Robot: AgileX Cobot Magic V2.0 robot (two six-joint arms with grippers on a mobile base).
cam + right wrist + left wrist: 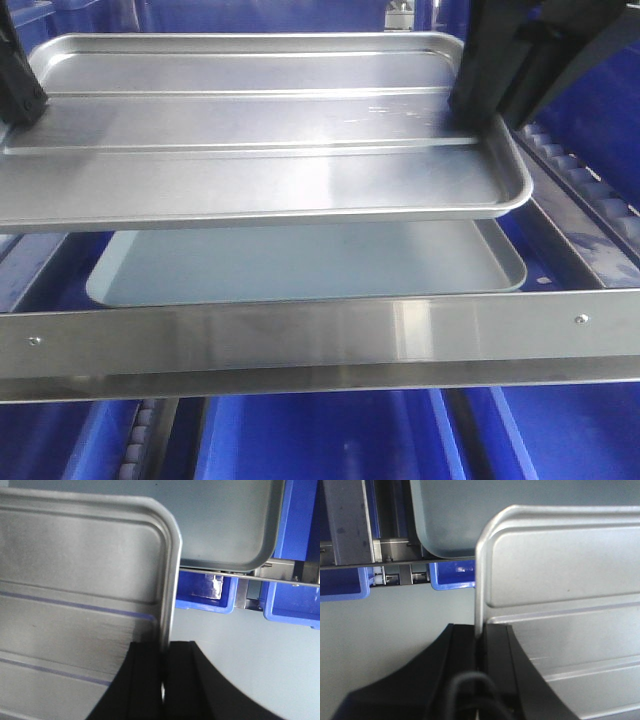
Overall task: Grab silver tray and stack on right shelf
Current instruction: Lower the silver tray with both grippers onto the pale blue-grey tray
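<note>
Gripping, left side: the left black gripper (480, 637) is clamping the left short rim of the shiny rectangular silver tray (300, 170) with two raised ridges, jaws closed on its rolled edge.
Tray position: it is hanging in the air between both arms, high in front of the steel-framed right shelf (575, 250) and mostly short of its broad brushed-steel front bar (300, 335), not resting on anything visible.
Lower down: a duller flat grey tray (300, 265) is lying on the shelf level, partly hidden by the silver one.
Right side: the right black gripper (165, 650) is pinching the opposite rim the same way, closed on metal.
Far right: a side rail of small pale rollers (590, 190) is running beyond the tray's right corner.
Risk: both holds are thin edge pinches, so uneven lowering is risking a twist and slip; the right corner could be catching the roller rail, and an off-square landing could be shoving the grey tray.
</note>
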